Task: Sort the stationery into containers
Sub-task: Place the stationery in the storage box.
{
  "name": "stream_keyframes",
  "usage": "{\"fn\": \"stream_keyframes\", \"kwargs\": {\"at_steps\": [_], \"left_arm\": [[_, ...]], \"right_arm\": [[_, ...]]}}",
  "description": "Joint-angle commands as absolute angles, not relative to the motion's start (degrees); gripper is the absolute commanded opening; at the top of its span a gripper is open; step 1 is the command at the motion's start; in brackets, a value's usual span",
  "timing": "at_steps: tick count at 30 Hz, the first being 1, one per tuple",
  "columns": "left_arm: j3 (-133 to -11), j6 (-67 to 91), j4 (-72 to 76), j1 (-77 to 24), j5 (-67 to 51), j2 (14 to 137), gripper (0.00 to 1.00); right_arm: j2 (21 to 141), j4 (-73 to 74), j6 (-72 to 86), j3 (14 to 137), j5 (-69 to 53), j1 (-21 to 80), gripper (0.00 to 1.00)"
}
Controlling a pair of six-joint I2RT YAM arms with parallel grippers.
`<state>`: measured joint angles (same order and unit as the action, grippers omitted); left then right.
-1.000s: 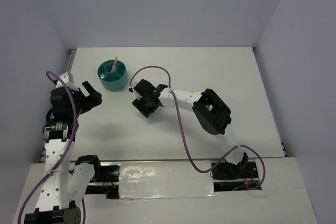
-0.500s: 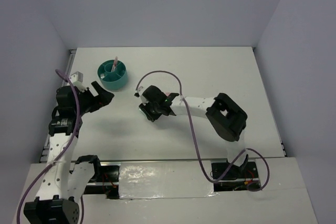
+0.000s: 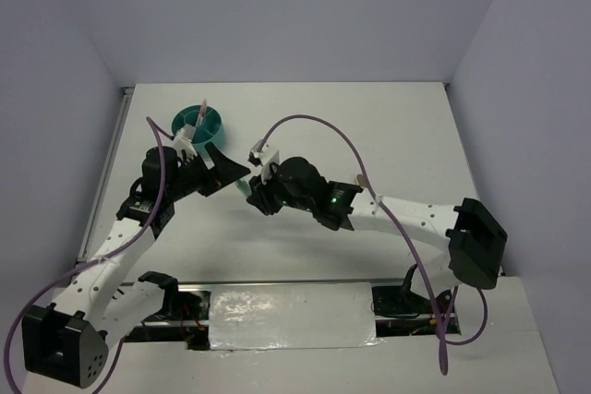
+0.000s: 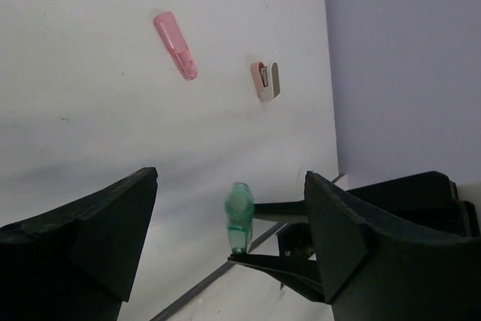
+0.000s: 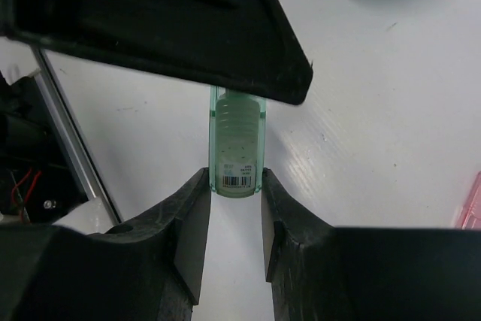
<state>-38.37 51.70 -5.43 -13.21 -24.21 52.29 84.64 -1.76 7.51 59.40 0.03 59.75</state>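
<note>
Holding one mint-green item (image 5: 237,148) (two loose)

Surroundings: white table, pale walls, edging at the front.
White table (image 3: 369,126) is matte, with a few small dark specks showing in the left wrist view. Plain lavender-grey walls (image 3: 295,16) rise from the table's far, left and right edges. A thin metal strip (image 3: 111,140) runs along the table's left edge, and a rail (image 3: 305,280) lies along its near edge. Just beyond the table's near edge sits a glossy white panel (image 3: 291,316), catching light.

White arms (image 3: 113,251), black fingers (image 4: 83,238), purple cables (image 3: 305,119)
</note>
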Motion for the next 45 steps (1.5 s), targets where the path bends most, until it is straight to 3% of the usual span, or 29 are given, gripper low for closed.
{"fn": "stream_keyframes", "kwargs": {"at_steps": [1, 2, 6, 11, 14, 15, 18, 21, 23, 24, 26, 32, 38, 45], "left_arm": [[-40.3, 54.8, -0.5, -13.6, -25.0, 51.5, 0.89], [-40.1, 55.0, 1.0, -13.7, -25.3, 51.4, 0.88], [-39.2, 56.3, 3.8, -13.9, -27.4, 51.5, 0.67], [-39.7, 56.7, 5.5, -14.1, -29.1, 52.0, 0.65], [-40.3, 56.7, 5.6, -14.2, -29.5, 52.3, 0.47], [-40.5, 56.7, 5.8, -14.4, -29.5, 52.4, 0.32], [-41.0, 56.2, 6.2, -14.9, -30.4, 53.1, 0.1], [-41.7, 54.8, 7.3, -15.5, -31.1, 53.8, 0.0], [-42.4, 53.5, 7.1, -15.6, -30.1, 54.1, 0.0], [-42.7, 53.1, 7.1, -15.6, -29.6, 54.2, 0.0], [-44.0, 51.4, 6.8, -15.6, -28.6, 55.0, 0.0], [-52.4, 41.2, 1.3, -15.6, -13.9, 61.1, 0.0], [-58.4, 23.8, 7.2, -15.6, 7.5, 74.7, 0.0], [-66.2, 12.6, 15.9, -15.3, 13.1, 87.8, 0.0]], "right_arm": [[80.0, -6.4, 8.7, 57.4, 2.3, 59.9, 0.05], [79.5, -6.3, 8.7, 57.3, 2.2, 59.9, 0.05], [78.6, -6.6, 8.4, 57.3, 2.3, 60.2, 0.05], [79.6, -5.4, 8.0, 58.6, 2.7, 60.4, 0.05], [80.5, -4.7, 7.7, 59.3, 3.5, 60.4, 0.05], [80.9, -4.7, 7.7, 59.4, 3.7, 60.4, 0.05], [81.4, -4.7, 7.7, 60.0, 4.1, 60.4, 0.05], [81.5, -4.0, 7.6, 61.0, 4.7, 60.4, 0.08], [81.1, -3.4, 7.4, 61.2, 5.6, 60.3, 0.25], [80.3, -3.6, 7.5, 60.8, 6.0, 60.2, 0.38], [79.3, -4.0, 7.9, 59.6, 6.0, 59.5, 0.98], [72.3, -5.2, 9.8, 52.9, 5.4, 56.6, 1.0], [61.5, -4.5, 10.2, 46.2, 4.7, 53.9, 1.0], [56.1, -0.4, 6.8, 43.1, 2.7, 53.4, 1.0]]}}
